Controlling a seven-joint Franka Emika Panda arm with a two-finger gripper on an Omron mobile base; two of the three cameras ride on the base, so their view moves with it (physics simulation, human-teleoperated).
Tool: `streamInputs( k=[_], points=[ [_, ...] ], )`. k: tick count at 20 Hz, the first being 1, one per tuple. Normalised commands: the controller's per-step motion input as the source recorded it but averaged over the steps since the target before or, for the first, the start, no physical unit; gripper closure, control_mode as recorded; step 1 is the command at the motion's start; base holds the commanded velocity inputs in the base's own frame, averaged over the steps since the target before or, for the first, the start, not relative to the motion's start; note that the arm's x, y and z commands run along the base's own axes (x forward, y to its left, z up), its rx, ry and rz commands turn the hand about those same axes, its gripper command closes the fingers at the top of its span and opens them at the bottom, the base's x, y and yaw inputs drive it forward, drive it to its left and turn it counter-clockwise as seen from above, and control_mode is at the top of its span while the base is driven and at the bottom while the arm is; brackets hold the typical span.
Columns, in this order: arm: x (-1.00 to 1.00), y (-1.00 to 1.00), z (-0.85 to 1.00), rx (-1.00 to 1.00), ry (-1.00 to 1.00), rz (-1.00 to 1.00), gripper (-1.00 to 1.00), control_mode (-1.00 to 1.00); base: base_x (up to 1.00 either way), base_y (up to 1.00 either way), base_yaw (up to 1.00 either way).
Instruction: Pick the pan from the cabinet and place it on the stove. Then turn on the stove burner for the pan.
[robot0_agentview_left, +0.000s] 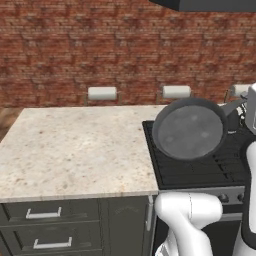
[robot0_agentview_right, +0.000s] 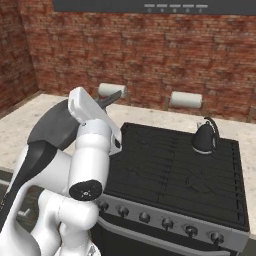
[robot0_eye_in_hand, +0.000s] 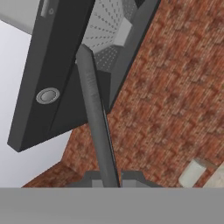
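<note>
The pan (robot0_agentview_left: 189, 130) hangs tilted in the air over the left part of the stove (robot0_agentview_left: 200, 172), its round grey inside turned toward the left base camera. Its thin handle (robot0_agentview_left: 232, 105) runs right into my gripper (robot0_agentview_left: 248, 107), which is shut on it. From the right base camera, the pan (robot0_agentview_right: 52, 125) shows behind my arm at the left of the stove (robot0_agentview_right: 175, 170), and the handle end (robot0_agentview_right: 112, 99) sticks out past the gripper (robot0_agentview_right: 100, 106). In the hand view the handle (robot0_eye_in_hand: 94, 113) rises from between the fingertips of the gripper (robot0_eye_in_hand: 107, 180). The cabinet is below the counter.
A small black kettle (robot0_agentview_right: 205, 137) stands on the stove's back right. Dark knobs (robot0_agentview_right: 145, 217) line the steel front. A marble counter (robot0_agentview_left: 75, 150) over drawers (robot0_agentview_left: 45, 215) lies left of the stove. Paper towel rolls (robot0_agentview_left: 102, 93) hang on the brick wall. A range hood (robot0_agentview_right: 150, 5) hangs overhead.
</note>
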Motion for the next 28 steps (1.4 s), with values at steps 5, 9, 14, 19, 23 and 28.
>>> streamInputs(
  k=[5,9,14,19,23,28],
  points=[
    [0.03,-0.03,-0.04,0.01,0.00,0.00,1.00,-1.00,0.10,-0.02,0.00],
    [0.23,-0.23,-0.14,0.07,0.02,0.00,1.00,-1.00,0.00,0.00,0.00],
    [0.36,-0.40,-0.12,0.10,0.04,0.00,1.00,-1.00,0.00,0.00,0.00],
    [0.33,-0.61,-0.14,0.14,0.01,0.00,1.00,-1.00,0.00,0.00,0.00],
    [0.21,-0.63,-0.16,0.14,0.00,0.00,1.00,-1.00,0.00,0.00,0.00],
    [0.17,-0.72,-0.31,0.11,0.00,0.00,1.00,-1.00,0.00,0.00,0.00]
  ],
)
